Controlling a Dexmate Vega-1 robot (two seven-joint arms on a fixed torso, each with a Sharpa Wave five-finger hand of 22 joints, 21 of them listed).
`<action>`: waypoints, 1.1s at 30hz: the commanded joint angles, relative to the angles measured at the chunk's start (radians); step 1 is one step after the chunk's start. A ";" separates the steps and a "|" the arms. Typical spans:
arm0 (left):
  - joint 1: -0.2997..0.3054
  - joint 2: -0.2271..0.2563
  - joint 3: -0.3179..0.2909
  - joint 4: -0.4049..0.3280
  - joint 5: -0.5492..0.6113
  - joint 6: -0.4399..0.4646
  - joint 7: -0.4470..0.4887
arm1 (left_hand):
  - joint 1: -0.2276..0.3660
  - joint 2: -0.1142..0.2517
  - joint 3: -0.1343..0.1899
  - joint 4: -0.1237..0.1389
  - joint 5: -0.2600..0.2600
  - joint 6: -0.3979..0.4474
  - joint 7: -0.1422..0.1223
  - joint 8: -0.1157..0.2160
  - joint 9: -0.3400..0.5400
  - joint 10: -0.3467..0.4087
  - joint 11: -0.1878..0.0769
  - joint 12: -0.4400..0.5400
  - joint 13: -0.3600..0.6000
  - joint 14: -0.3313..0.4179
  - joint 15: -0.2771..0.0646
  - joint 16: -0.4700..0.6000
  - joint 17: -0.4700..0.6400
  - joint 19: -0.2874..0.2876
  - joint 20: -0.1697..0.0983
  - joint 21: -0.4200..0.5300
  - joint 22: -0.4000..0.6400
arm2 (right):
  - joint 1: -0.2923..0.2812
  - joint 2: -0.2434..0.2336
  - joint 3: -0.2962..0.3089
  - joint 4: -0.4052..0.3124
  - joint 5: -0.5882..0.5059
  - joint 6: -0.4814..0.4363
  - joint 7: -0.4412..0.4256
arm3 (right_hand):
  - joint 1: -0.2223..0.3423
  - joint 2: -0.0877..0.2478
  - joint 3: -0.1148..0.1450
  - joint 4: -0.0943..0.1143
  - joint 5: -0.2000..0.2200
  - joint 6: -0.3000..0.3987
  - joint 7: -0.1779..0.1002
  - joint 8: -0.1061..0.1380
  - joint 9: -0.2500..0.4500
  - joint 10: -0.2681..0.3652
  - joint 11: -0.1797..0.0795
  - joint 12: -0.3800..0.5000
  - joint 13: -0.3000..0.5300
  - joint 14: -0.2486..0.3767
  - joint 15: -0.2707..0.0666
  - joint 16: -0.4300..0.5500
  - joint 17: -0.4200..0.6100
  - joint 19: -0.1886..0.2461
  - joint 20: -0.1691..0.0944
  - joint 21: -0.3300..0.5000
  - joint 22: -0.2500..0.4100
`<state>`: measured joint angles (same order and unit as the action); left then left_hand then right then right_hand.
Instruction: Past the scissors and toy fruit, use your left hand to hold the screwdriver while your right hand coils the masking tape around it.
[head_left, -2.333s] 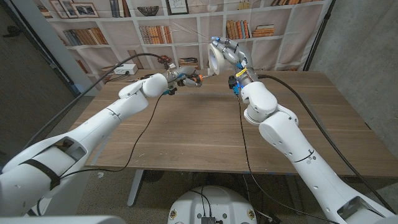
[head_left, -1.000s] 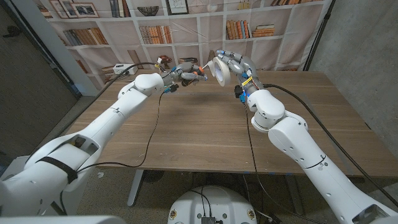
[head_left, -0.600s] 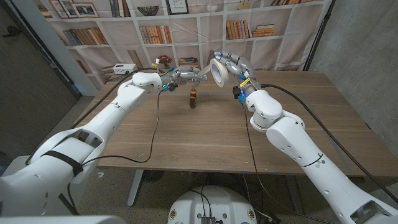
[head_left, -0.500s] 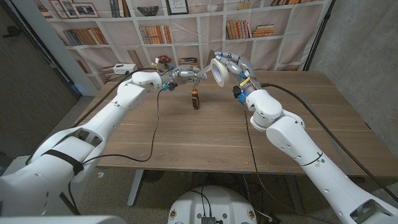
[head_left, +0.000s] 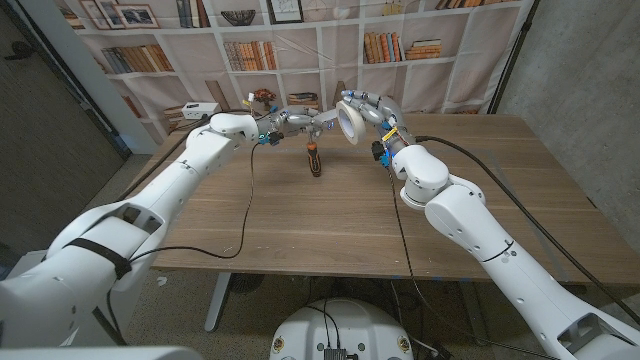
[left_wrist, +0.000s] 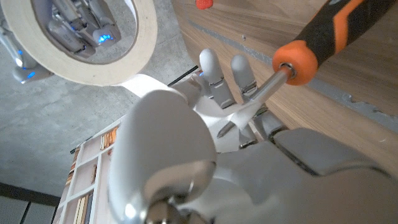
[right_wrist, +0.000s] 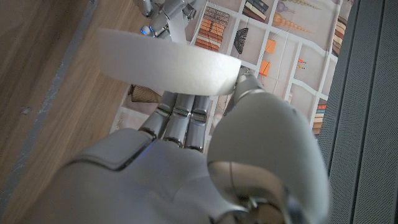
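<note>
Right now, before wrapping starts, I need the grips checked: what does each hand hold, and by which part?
The left hand holds the screwdriver by its metal shaft, handle hanging down. The right hand grips the masking tape roll at its rim.

Wood table on pale legs. Behind it a white bookshelf backdrop, looks printed, probably fabric. Grey concrete wall at right, dark panel at left.

The screwdriver handle runs off the frame's upper right; its tip shows in front of the left hand's palm.
</note>
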<state>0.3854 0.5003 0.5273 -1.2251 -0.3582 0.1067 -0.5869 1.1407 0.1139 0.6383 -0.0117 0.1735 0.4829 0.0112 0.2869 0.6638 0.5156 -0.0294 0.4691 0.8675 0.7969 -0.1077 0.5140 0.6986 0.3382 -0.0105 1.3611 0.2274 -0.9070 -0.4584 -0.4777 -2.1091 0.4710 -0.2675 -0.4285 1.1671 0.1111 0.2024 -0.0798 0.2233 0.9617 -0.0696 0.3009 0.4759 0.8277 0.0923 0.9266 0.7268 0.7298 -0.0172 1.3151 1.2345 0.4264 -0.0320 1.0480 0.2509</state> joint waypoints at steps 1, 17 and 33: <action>-0.067 0.090 0.121 -0.055 0.232 -0.055 -0.046 | -0.278 -0.187 -0.149 0.040 0.006 -0.242 -0.018 -0.111 -0.108 -0.233 0.011 -0.143 -0.123 -0.332 0.060 -0.267 -0.173 -0.285 0.127 -0.157 -0.054 | -0.005 -0.001 0.001 -0.005 -0.036 0.041 -0.015 | 0.041 0.049 0.038 -0.033 -0.004 0.102 0.097 -0.006 0.005 0.140 -0.145 0.005 0.004 0.027 -0.195 0.005 0.001 -0.008 -0.002 0.007 -0.001; -0.181 0.083 0.246 -0.035 0.407 -0.040 -0.255 | -0.451 -0.306 -0.538 0.015 0.170 -0.600 -0.031 -0.109 -0.347 -0.558 0.091 -0.284 -0.313 -0.773 0.224 -0.328 -0.372 -0.582 0.222 -0.472 -0.053 | -0.054 0.008 0.022 -0.004 -0.083 0.146 -0.023 | 0.038 0.049 0.041 -0.034 -0.005 0.106 0.095 -0.010 0.012 0.138 -0.146 0.007 0.007 0.023 -0.196 0.007 0.002 -0.017 -0.004 0.026 -0.015; -0.222 0.012 0.286 0.113 0.410 -0.098 -0.377 | -0.424 -0.283 -0.611 -0.010 0.224 -0.630 -0.014 -0.093 -0.394 -0.582 0.048 -0.268 -0.360 -0.773 0.218 -0.309 -0.416 -0.533 0.216 -0.507 -0.048 | -0.061 0.018 0.041 0.000 -0.106 0.168 -0.027 | 0.037 0.048 0.044 -0.036 -0.005 0.112 0.097 -0.016 0.012 0.138 -0.146 0.008 0.006 0.021 -0.196 0.009 0.002 -0.023 -0.005 0.044 -0.027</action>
<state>0.1943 0.5660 0.7816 -1.2314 0.0507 0.0757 -0.8861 0.7080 -0.1785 0.0360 -0.0198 0.3859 -0.1515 -0.0020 0.1885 0.2742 -0.0614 0.0316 0.1968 0.5112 0.0202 0.1135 0.2004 0.2861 -0.1756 0.2052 0.8540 0.1748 -0.9613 -0.4474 -0.4478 -2.1106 0.3836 -0.1221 -0.4527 1.1629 0.1153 0.2016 -0.0806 0.2206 0.9704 -0.0680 0.2839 0.4848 0.8222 0.0869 0.9254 0.7334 0.7298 -0.0172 1.3196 1.2345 0.4081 -0.0352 1.0804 0.2229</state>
